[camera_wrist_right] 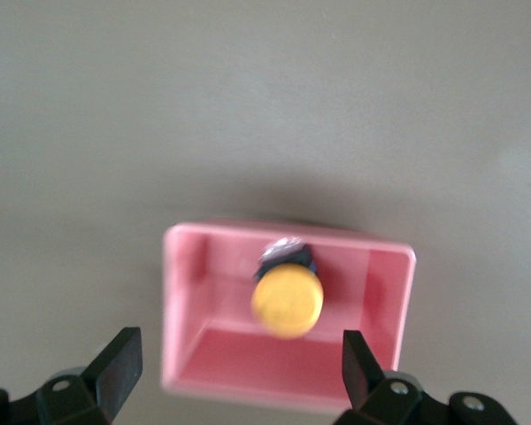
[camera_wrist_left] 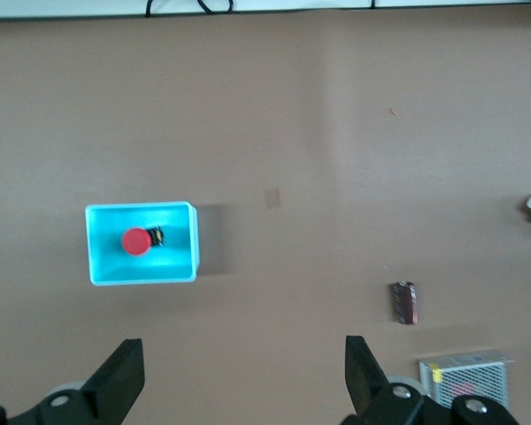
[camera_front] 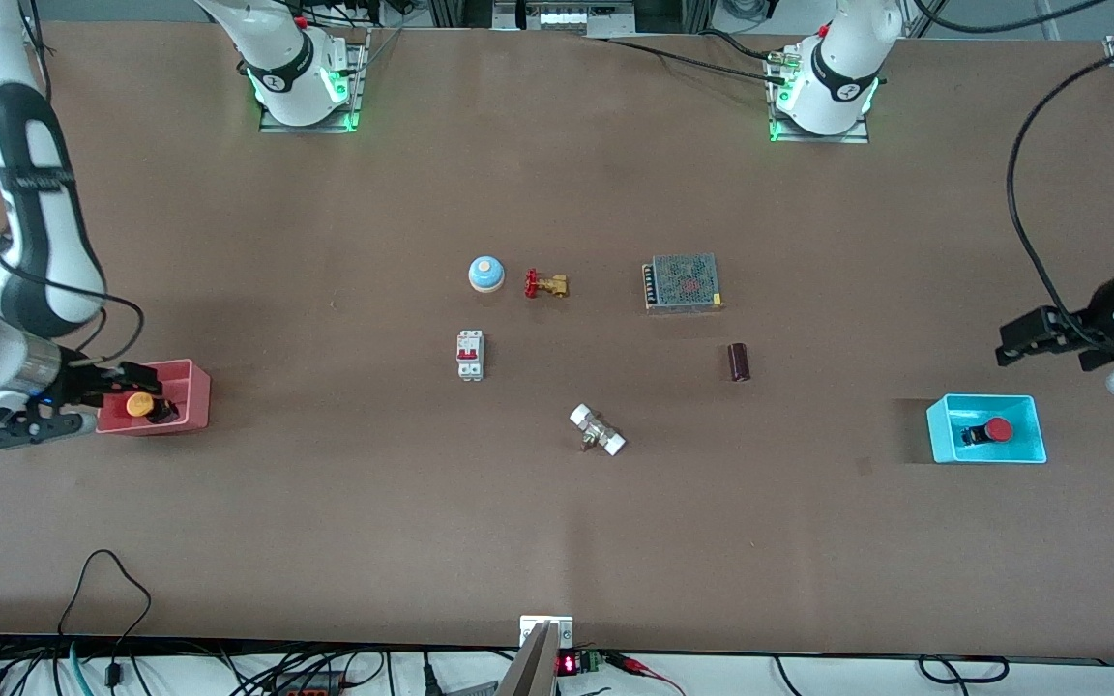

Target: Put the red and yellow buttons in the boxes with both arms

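Bare table lay all round both bins; the clutter sat mid-table, well apart. The pink bin (camera_front: 191, 372) stood at the right arm's end, holding the yellow button (camera_front: 140, 405), tipped on its side. The right gripper (camera_wrist_right: 239, 376) hung over that bin, fingers wide and holding nothing. At the left arm's end the cyan bin (camera_front: 1026, 447) held the red button (camera_front: 997, 430), lying along the bin's length. The left gripper (camera_wrist_left: 243, 376) was beside it, wide and empty.

Yellow button (camera_front: 139, 404) lies in pink box (camera_front: 191, 373), red button (camera_front: 999, 430) in cyan box (camera_front: 940, 432).
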Robot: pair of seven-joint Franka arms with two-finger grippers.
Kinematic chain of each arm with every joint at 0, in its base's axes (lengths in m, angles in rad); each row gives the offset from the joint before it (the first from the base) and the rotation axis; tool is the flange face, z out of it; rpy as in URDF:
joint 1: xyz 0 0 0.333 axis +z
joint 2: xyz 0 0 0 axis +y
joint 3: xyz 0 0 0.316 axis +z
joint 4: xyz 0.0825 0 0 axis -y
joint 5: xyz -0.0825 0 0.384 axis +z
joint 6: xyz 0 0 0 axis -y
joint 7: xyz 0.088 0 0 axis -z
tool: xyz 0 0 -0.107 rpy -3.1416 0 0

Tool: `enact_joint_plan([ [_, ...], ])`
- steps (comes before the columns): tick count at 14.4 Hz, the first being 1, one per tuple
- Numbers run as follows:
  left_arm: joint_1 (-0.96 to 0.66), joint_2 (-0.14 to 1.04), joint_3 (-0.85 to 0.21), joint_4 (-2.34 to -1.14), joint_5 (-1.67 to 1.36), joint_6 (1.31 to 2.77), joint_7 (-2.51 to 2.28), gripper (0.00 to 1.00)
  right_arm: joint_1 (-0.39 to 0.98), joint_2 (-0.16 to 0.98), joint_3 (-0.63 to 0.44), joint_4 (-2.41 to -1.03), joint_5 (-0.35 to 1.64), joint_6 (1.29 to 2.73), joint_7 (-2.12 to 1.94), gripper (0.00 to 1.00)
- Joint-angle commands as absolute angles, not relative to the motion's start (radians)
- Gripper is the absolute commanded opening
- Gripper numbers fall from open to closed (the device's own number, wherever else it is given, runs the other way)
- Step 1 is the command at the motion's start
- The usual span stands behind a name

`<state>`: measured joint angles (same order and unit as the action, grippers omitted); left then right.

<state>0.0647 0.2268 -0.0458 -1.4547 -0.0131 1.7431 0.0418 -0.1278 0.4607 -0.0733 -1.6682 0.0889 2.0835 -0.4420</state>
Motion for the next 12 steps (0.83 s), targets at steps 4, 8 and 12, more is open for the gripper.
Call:
enact_joint_plan([
  [4, 0.061, 0.066, -0.029, -1.574, -0.037, 1.657, -0.048, 1.0, -0.063, 0.23, -0.031, -1.57, -0.032, 1.746, -0.313, 1.0],
  [8, 0.049, 0.109, -0.029, -1.499, -0.031, 1.654, -0.038, 1.0, -0.003, 0.103, -0.023, -1.519, -0.038, 1.525, -0.233, 1.0],
  [12, 0.052, 0.107, -0.035, -1.5, -0.018, 1.619, -0.04, 1.0, 0.052, 0.094, -0.026, -1.531, -0.061, 1.456, -0.225, 1.0],
])
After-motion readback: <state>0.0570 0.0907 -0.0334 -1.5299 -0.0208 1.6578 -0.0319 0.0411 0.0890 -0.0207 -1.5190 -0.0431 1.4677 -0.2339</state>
